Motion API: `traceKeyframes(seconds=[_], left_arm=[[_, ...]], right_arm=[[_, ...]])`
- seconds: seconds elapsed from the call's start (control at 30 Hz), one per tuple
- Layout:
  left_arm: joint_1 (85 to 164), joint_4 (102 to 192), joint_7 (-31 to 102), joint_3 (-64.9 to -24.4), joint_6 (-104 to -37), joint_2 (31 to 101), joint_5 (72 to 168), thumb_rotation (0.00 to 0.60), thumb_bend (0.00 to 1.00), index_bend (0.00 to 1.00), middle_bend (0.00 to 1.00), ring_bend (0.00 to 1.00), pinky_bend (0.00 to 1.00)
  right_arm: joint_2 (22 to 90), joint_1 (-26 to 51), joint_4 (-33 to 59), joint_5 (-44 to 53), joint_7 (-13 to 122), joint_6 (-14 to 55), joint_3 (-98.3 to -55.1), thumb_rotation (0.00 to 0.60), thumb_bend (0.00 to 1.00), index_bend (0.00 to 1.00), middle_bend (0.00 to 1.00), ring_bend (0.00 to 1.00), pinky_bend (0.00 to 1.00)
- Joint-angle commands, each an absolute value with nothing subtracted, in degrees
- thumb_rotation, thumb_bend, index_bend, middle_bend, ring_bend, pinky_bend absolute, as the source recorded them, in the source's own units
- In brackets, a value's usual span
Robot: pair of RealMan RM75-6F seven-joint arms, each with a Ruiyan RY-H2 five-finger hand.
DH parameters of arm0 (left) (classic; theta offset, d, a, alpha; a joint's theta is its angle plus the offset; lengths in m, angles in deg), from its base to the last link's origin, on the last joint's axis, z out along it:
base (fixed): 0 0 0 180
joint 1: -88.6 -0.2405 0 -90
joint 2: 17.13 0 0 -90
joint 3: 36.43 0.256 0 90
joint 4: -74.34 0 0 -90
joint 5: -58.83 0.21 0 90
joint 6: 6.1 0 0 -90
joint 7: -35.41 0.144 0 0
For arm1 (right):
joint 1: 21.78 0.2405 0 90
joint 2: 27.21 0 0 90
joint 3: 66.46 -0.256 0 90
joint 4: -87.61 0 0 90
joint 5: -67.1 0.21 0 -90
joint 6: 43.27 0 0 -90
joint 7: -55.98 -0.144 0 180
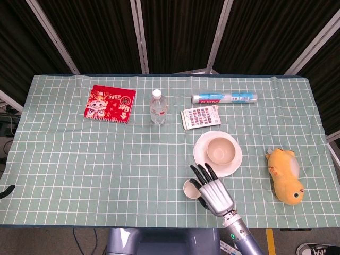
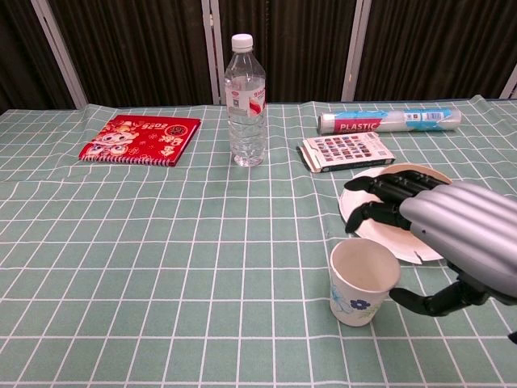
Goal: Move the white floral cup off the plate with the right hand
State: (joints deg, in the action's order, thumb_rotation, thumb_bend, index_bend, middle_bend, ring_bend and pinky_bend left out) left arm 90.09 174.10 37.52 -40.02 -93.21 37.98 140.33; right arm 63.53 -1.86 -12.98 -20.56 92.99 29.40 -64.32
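Chest view: white floral cup upright on green checked cloth, off plate, just left of right hand. Hand fingers spread above cup rim, thumb curving low at cup's right; contact with cup unclear, so can't tell whether held. Plate directly beyond hand (bowl on it, head view). Water bottle far left-beyond. Left hand unseen but for a fingertip (head view).
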Motion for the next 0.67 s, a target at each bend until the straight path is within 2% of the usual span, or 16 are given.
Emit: traceKeyframes(seconds=[0.03, 0.37, 0.53, 0.67], left_arm=[[90.1, 174.1, 37.5, -40.0, -93.2, 38.0, 140.3, 0.6, 0.0, 0.0, 0.0, 0.0, 0.0], [90.0, 173.9, 37.1, -40.1, -93.4, 37.9, 140.2, 0.6, 0.0, 0.0, 0.0, 0.0, 0.0], [90.1, 173.6, 37.1, -40.0, -93.0, 38.0, 140.3, 0.6, 0.0, 0.0, 0.0, 0.0, 0.0], [90.2, 173.7, 37.6, -39.7, -93.0, 38.1, 140.9, 0.6, 0.0, 0.0, 0.0, 0.0, 0.0]], right_arm=[[61.3, -2.3, -15.3, -21.0, 93.8, 30.3, -64.5, 0.6, 0.16, 0.15, 0.0, 0.0, 0.0], [52.2, -4.6, -18.8, -23.9, 89.9, 36.4, -66.1, 0.6, 0.16, 0.11, 0.0, 0.0, 0.0], [46.3, -8.4, -11.6, -26.5, 79.3, 44.4, -66.8, 0.6, 0.15, 0.08, 0.0, 0.0, 0.0], [45.3, -10.2, -5.7, -27.0, 72.9, 46.9, -66.4, 0.6, 0.14, 0.01, 0.0, 0.0, 0.0]])
